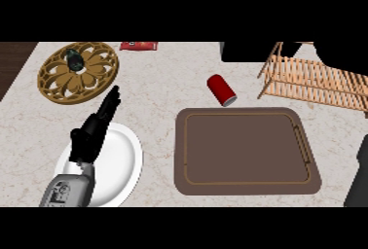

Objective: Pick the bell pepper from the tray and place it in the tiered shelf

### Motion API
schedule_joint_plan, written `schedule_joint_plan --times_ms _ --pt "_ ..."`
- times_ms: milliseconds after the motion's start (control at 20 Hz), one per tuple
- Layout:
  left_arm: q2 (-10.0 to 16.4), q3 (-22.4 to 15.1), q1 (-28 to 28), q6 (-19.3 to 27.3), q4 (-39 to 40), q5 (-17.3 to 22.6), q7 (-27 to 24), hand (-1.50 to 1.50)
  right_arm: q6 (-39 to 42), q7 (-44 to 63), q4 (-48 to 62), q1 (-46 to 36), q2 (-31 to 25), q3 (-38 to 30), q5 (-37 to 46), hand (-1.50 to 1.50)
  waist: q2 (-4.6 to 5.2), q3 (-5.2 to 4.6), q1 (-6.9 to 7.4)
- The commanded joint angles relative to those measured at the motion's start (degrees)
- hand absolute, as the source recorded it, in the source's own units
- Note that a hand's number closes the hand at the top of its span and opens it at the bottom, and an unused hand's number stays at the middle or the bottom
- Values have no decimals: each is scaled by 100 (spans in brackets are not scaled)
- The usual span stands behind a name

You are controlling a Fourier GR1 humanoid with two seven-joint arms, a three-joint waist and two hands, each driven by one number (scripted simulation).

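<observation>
Counter [165, 97]: pale marbled top.
Round wooden trivet [54, 80]: back left, bearing 1 dark green item [73, 58], too small to name.
Left hand [90, 133]: above the white plate [122, 165], fingers straight, holding nothing.
Red can [221, 90]: lay on its side just behind the tray.
Brown tray [179, 151]: sat mid-counter.
Bell pepper: its place could not be told.
Tiered shelf [309, 78]: wooden slats, back right.
Right hand [358, 177]: only a dark shape at the right edge; its state could not be told.
</observation>
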Motion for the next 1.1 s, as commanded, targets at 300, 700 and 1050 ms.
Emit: schedule_joint_plan --times_ms 300,700,1050 --pt "-17 -139 431 -71 -500 -32 112 0 -368 -568 1079 -378 -726 -285 77 150 -3 0 45" --pt "-15 83 -181 -20 211 -28 -43 0 -1279 -1283 2287 -388 -1110 -439 259 150 11 0 15" --pt "-225 -174 -46 184 -164 -231 299 0 -2711 -2613 3689 -399 -1297 -710 -82 150 19 4 59"
